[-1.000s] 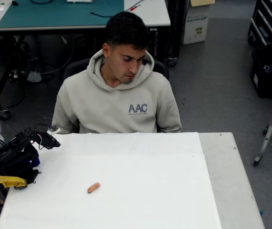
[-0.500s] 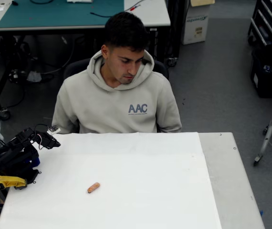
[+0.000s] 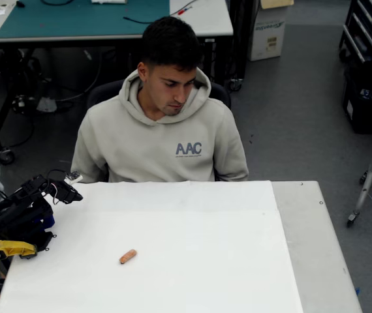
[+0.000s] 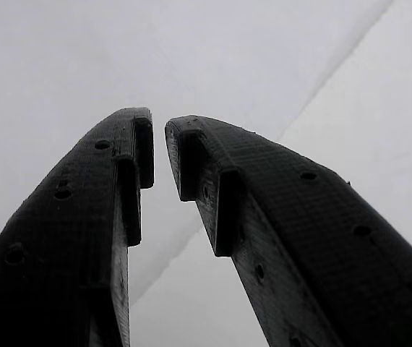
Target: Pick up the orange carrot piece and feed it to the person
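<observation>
Carrot waiting on the table, arm parked at the left edge.

Orange carrot piece [image 3: 128, 257] lies alone on the white table [image 3: 238, 261], lower left of centre in the overhead view, well apart from the hand [image 4: 159, 148], whose two black fingers stand nearly together with only a narrow gap at the tips, holding nothing. Person [image 3: 163, 124] sits behind the far edge, looking down. Reaching well likely means spreading the fingers first, descending over the carrot's middle and closing across its short axis so it cannot roll away.
</observation>
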